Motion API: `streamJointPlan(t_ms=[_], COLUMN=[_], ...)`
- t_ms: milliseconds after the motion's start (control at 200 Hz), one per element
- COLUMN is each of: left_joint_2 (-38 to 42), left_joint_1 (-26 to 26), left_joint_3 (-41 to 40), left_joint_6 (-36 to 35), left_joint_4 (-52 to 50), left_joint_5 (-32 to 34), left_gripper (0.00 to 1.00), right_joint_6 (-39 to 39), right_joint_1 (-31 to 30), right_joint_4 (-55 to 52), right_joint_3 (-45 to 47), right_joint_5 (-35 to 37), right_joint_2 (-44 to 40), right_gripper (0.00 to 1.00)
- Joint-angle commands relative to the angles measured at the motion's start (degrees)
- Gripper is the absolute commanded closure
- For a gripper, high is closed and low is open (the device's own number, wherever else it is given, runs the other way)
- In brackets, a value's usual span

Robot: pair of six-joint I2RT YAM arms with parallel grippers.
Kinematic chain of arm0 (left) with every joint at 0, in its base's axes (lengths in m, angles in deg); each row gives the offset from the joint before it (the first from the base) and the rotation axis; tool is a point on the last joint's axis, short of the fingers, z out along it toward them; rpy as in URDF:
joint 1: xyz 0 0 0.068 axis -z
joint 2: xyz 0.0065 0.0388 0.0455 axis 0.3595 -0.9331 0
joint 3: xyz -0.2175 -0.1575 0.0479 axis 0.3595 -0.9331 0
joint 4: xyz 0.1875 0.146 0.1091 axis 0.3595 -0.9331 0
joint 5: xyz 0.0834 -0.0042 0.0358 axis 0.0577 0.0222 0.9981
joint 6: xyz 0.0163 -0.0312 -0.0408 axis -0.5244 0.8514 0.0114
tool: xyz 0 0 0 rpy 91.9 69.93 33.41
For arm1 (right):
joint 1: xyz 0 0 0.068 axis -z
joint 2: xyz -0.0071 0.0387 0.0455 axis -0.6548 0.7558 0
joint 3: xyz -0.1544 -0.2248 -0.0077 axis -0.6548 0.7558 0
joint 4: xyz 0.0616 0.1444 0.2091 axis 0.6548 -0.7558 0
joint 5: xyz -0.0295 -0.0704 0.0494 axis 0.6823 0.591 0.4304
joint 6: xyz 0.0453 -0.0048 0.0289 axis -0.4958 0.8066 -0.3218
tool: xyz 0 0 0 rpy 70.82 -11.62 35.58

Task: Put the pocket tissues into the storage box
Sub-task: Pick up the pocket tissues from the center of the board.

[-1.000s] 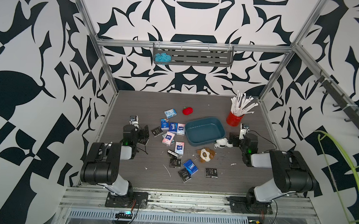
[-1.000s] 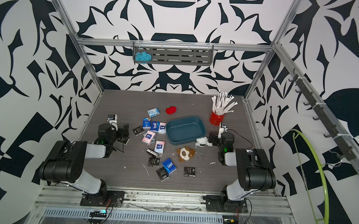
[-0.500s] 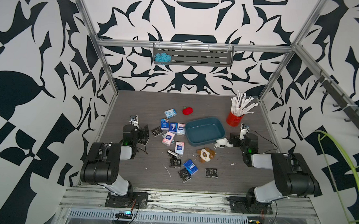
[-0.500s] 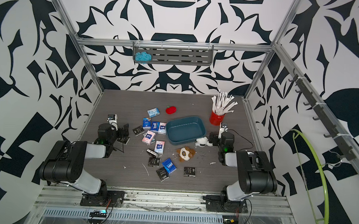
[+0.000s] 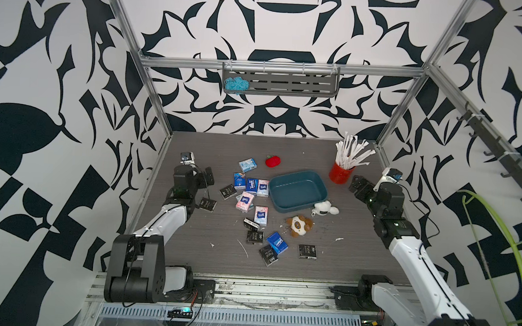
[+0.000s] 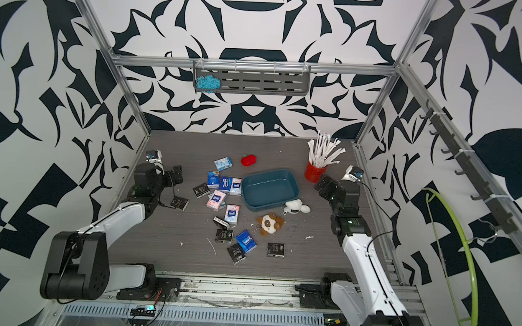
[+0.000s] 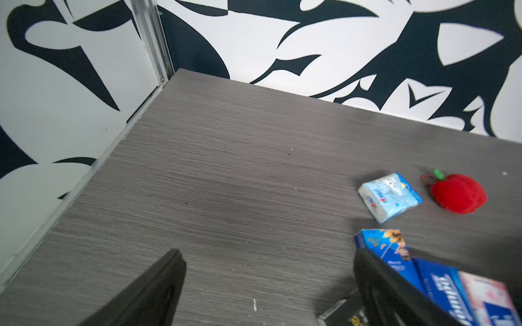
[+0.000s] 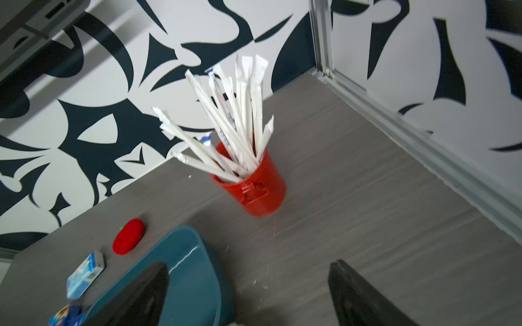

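The storage box (image 5: 296, 190) (image 6: 267, 191) is a shallow dark teal tub in the middle of the table, with nothing in it. Pocket tissues lie scattered to its left and in front of it: a light blue pack (image 5: 247, 164) (image 7: 389, 196), a blue and pink cluster (image 5: 251, 185), a pink pack (image 5: 245, 201), a dark blue pack (image 5: 277, 242) and black packs (image 5: 308, 251). My left gripper (image 5: 207, 177) (image 7: 267, 254) hovers open left of the cluster, above a black pack (image 5: 207, 204). My right gripper (image 5: 356, 184) (image 8: 250, 265) is open between the box and the right wall.
A red cup of white sticks (image 5: 340, 174) (image 8: 254, 186) stands just behind the right gripper. A red plush apple (image 5: 273, 161) lies behind the box. A white plush (image 5: 323, 208) and a brown-and-white plush (image 5: 298, 225) lie at the box's front right. Patterned walls close three sides.
Both arms have lifted their grippers higher over the table. The right gripper has moved back toward the red cup. The packs and the box have not moved.
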Motion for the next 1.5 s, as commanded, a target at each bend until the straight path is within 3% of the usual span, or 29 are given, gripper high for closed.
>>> streamJointPlan(t_ms=[0,95,170,430,605,750,990,1255,1495], left_joint_2=[0.74,-0.23,-0.67,2.78,2.59,7.62,18.18,17.19,23.33], left_joint_1=[0.43,1.7,3.41,16.47,21.0,22.36,22.44,22.45,22.45], left_joint_3=[6.51,11.69,14.36,17.99,17.9,12.69,7.03,6.89,3.24], left_joint_6=[9.59,14.58,18.18,29.65,37.42,43.63,44.32,43.42,47.4], left_joint_4=[-22.52,-33.02,-39.26,-50.0,-56.5,-57.1,-58.89,-62.42,-62.16], left_joint_5=[-2.24,-5.38,-7.24,-5.03,-7.13,-9.02,-7.73,-9.44,-10.24], left_gripper=[0.0,0.0,0.0,0.0,0.0,0.0,0.0,0.0,0.0], right_joint_6=[-5.74,-5.16,-4.19,-6.89,-9.72,-9.37,-1.37,7.86,11.12], right_joint_1=[-0.13,-1.02,-4.54,-28.58,-44.13,-52.45,-59.06,-61.79,-61.96], right_joint_4=[-16.58,-24.06,-29.36,-36.76,-38.21,-36.77,-36.0,-36.07,-35.35], right_joint_3=[-6.32,-10.38,-13.15,-17.01,-17.9,-18.66,-22.56,-30.28,-29.29], right_joint_5=[-6.03,-10.61,-10.15,-3.12,0.45,0.05,-2.02,-2.22,-1.42], right_joint_2=[-0.41,1.47,3.2,8.6,13.18,16.76,27.07,39.97,43.36], right_gripper=[0.17,0.25,0.26,0.26,0.26,0.26,0.29,0.29,0.23])
